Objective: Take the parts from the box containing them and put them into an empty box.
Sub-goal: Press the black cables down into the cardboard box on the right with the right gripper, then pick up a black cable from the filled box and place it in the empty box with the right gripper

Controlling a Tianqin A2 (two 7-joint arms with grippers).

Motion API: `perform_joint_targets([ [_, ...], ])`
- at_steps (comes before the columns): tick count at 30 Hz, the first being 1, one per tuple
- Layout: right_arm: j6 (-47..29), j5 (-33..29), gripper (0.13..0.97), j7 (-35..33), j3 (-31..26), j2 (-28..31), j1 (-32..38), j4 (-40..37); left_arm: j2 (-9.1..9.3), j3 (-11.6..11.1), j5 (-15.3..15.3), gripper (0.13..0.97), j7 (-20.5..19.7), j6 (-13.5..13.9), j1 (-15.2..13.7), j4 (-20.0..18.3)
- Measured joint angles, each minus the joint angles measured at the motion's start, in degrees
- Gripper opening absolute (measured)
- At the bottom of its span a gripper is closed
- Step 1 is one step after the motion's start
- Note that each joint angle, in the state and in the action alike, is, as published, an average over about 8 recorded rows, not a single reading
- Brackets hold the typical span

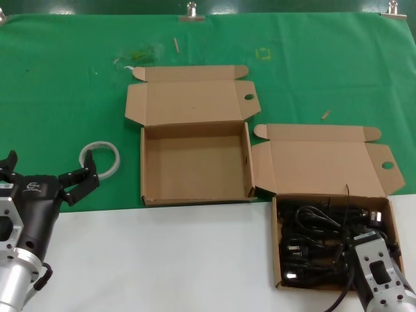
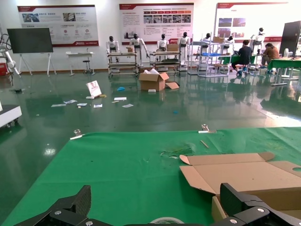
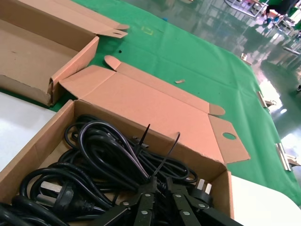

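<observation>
On the right of the table, the box containing them [image 1: 279, 260] is seen lying with its lid thrown back, filled with a tangle of black power cords [image 1: 312, 240]. Just to its left, on the green cloth [image 1: 65, 78], an empty box [image 1: 195, 159] is laid open too, bare cardboard showing across its floor.

The right gripper [image 3: 160, 195] is lowered into the full box, and its fingers [image 3: 146, 207] are shown by the right wrist view to be parted narrowly, pressed in among the cords close to a cable tie [image 3: 162, 150]; whether anything is actually clamped cannot be told. That contact is hidden in the head view by the arm itself. A white plug [image 3: 202, 187] is picked out right beside the fingertips, something the head view shows too.

Well off to the left, the left gripper [image 1: 52, 175] is held spread open above the cloth's near edge, gripping nothing. A roll of tape [image 1: 101, 158] is seen just beyond it. The left wrist view takes in the hall behind: a glossy floor, shelving, wall posters. The empty box is placed between the two grippers.
</observation>
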Motion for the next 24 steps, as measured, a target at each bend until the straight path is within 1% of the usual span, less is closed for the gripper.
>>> perform_joint_targets([
  [2,0.2,0.0,0.226,-0.2,0.0,0.0,0.1,0.2,0.0,0.0,0.0,0.965,0.0,0.0,0.0,0.0],
  [10,1.6,0.0,0.152,-1.2,0.1,0.0,0.4,1.4,0.0,0.0,0.0,0.965,0.0,0.0,0.0,0.0],
  [24,3.5,0.0,0.14,-2.3,0.2,0.0,0.6,3.7,0.0,0.0,0.0,0.965,0.0,0.0,0.0,0.0],
])
